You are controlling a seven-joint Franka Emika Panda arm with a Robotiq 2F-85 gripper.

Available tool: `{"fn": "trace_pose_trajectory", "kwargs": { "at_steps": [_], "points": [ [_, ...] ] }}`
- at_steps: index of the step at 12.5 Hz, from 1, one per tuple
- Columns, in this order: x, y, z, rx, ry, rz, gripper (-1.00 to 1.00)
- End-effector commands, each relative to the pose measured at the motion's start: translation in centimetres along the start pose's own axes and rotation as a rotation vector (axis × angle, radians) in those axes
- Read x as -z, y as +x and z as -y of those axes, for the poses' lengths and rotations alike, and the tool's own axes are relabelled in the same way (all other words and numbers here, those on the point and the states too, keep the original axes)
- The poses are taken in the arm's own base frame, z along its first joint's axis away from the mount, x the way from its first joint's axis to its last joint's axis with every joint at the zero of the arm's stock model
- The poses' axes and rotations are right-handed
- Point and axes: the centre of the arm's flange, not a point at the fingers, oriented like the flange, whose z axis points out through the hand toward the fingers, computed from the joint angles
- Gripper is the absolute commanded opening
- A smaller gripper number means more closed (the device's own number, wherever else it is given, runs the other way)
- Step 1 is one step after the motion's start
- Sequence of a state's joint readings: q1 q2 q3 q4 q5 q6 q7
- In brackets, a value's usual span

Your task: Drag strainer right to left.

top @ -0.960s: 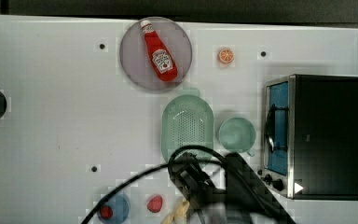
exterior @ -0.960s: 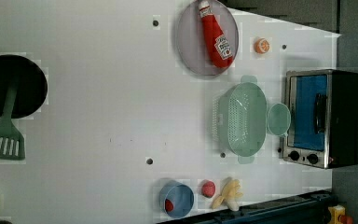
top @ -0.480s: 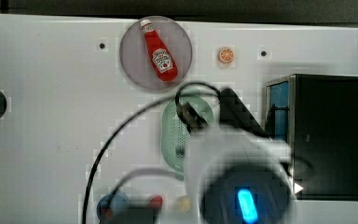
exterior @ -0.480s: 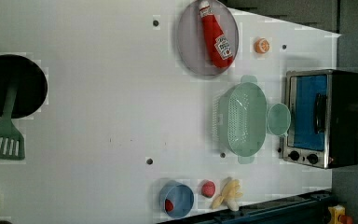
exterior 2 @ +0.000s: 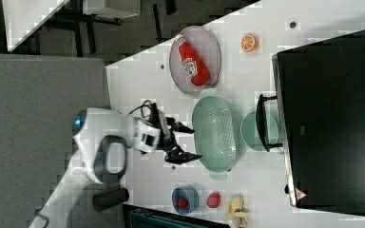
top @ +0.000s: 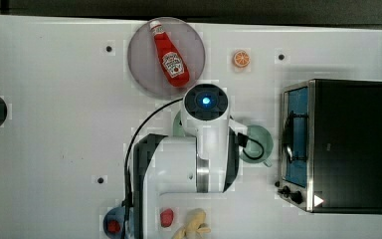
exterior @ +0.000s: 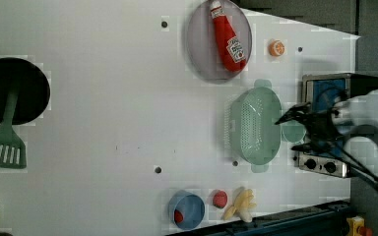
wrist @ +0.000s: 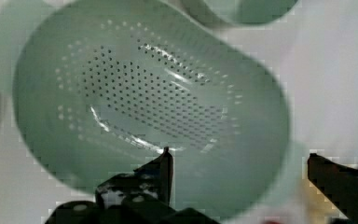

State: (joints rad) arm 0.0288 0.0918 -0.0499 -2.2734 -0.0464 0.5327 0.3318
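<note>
The strainer is a pale sage-green oval colander with a dotted inside, lying on the white table between the grey plate and the toaster oven. My gripper hangs open above it. In the wrist view one fingertip sits over the strainer's holed inside and the other is beyond its rim. I cannot tell whether anything touches. The right view shows the open gripper beside the strainer. In the top view the arm covers most of the strainer.
A green cup stands between the strainer and the toaster oven. A plate holds a ketchup bottle, with an orange slice nearby. A blue bowl, a red item, a banana, a black pan and a spatula lie about.
The arm has swung in from the top view's bottom edge to hover over the strainer. The strainer has stayed in place and the gripper has stayed open.
</note>
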Motion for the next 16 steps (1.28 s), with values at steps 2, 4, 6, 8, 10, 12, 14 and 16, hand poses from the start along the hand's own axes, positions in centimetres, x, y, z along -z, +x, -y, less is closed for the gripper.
{"fn": "trace_pose_trajectory", "kwargs": {
  "at_steps": [2,4,6,8,10,12,14,16],
  "points": [
    [-1.1,0.5,1.2,-0.260,0.157,-0.048,1.00],
    [-5.3,-0.1,1.8,-0.325,0.155,-0.041,1.00],
    [-8.9,-0.6,2.7,-0.387,0.187,-0.042,1.00],
    [-12.0,-1.3,3.4,-0.378,0.197,-0.041,1.00],
    [-13.7,-2.0,4.0,-0.360,0.204,-0.040,1.00],
    [-14.6,-2.5,4.2,-0.349,0.201,-0.040,1.00],
    [-15.1,-3.0,4.3,-0.365,0.191,-0.036,1.00],
    [-15.2,-3.7,4.5,-0.353,0.188,-0.038,1.00]
  ]
}}
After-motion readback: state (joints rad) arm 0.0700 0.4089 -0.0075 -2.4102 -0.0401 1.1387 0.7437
